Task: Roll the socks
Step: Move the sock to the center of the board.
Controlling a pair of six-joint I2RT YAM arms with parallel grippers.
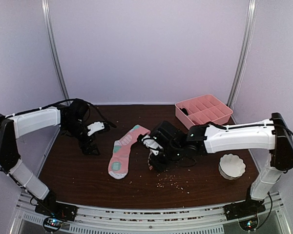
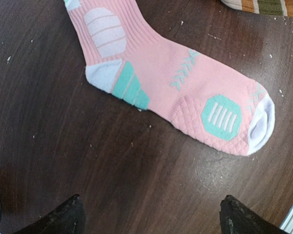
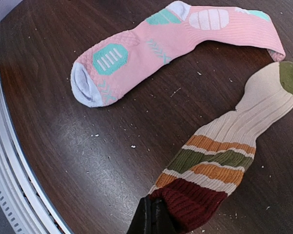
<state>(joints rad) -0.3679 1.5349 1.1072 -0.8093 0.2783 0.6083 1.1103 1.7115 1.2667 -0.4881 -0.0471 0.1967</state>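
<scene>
The pink sock (image 1: pixel 122 152) with mint-green patches lies flat on the dark wood table, left of centre. It also shows in the left wrist view (image 2: pixel 176 78) and the right wrist view (image 3: pixel 156 44). The beige sock (image 3: pixel 234 146) has orange, green and maroon bands and lies to its right. My right gripper (image 3: pixel 154 217) is shut on its maroon cuff. From above, the right gripper (image 1: pixel 154 163) hides most of that sock. My left gripper (image 2: pixel 151 214) is open and empty, just above the table left of the pink sock, as the top view (image 1: pixel 90 146) also shows.
A pink divided tray (image 1: pixel 203 111) stands at the back right. A white fluted bowl (image 1: pixel 232 165) sits at the right, near my right arm. Crumbs (image 1: pixel 173 181) are scattered in front of the right gripper. The table's metal front edge (image 3: pixel 5 161) is close.
</scene>
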